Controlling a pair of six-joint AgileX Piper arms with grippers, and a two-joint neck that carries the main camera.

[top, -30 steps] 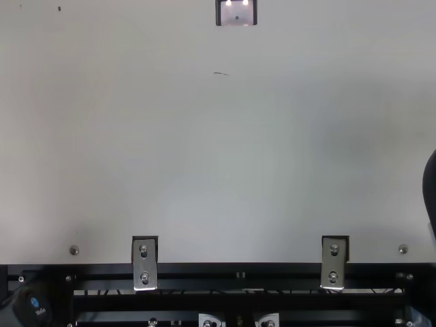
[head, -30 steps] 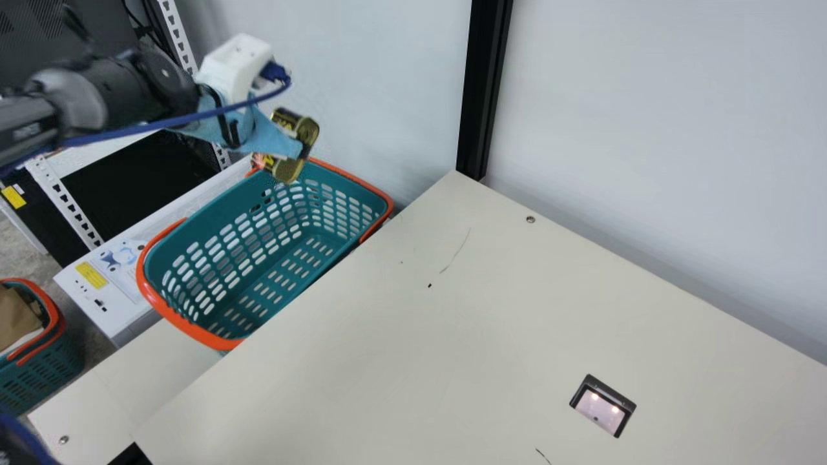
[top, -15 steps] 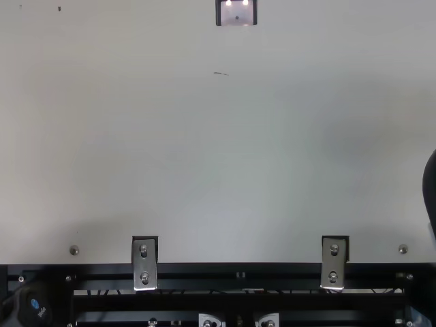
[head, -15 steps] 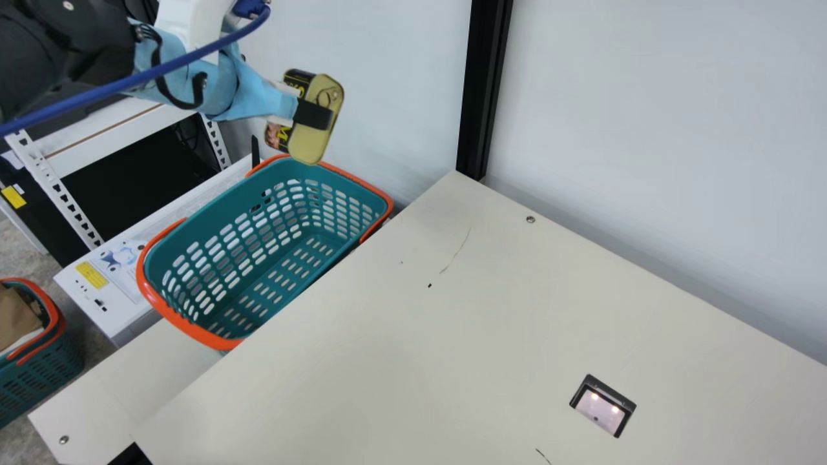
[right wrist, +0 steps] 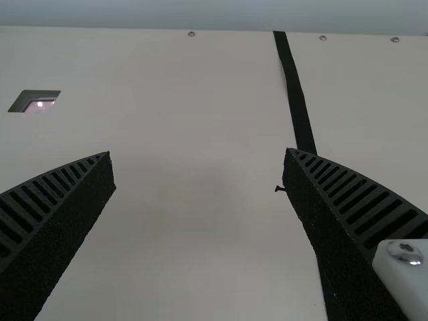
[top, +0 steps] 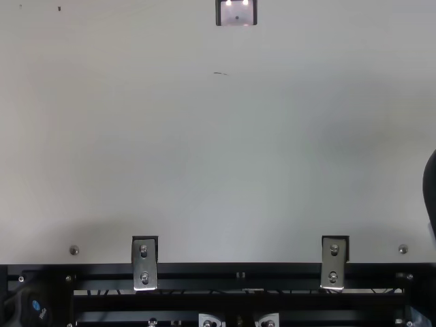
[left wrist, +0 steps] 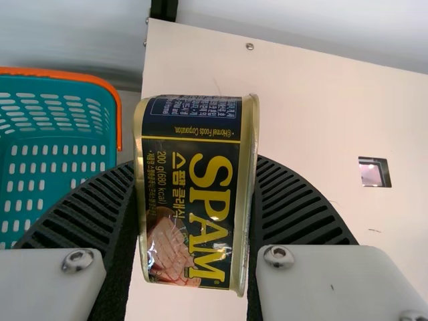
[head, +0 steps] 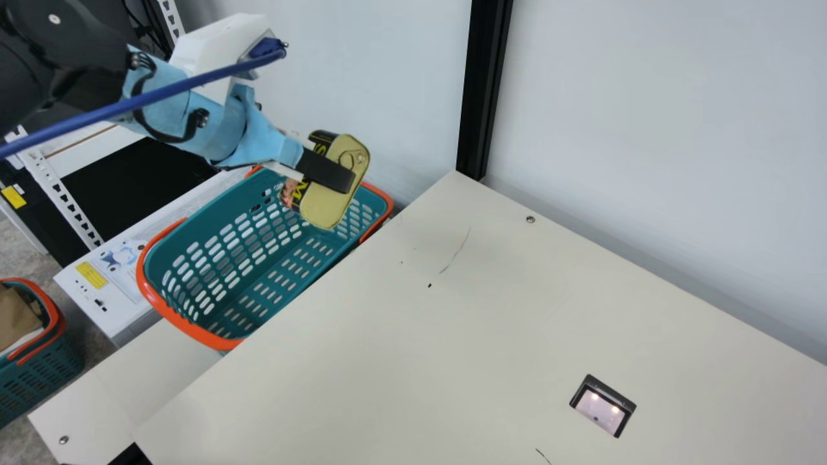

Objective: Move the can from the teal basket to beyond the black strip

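Looking over the broad, flat cream worktop [head: 517,323], crossed by the long, narrow black strip [right wrist: 295,87] in the right wrist view. Beside the worktop in the main view, into the slotted, orange-rimmed plastic teal basket [head: 194,226]. Down at that view's left, into a similar second basket [head: 42,355] with something brown inside. Then onto the black, ribbed right hand [right wrist: 199,155], spread wide over the worktop. Pinching, in the black, ribbed left hand [head: 333,170], the rounded-rectangular metal can [head: 323,208]: tilted, aloft near the teal basket's far end, gold-lidded with pull ring, black-labelled with yellow lettering and pinkish meat pictured.
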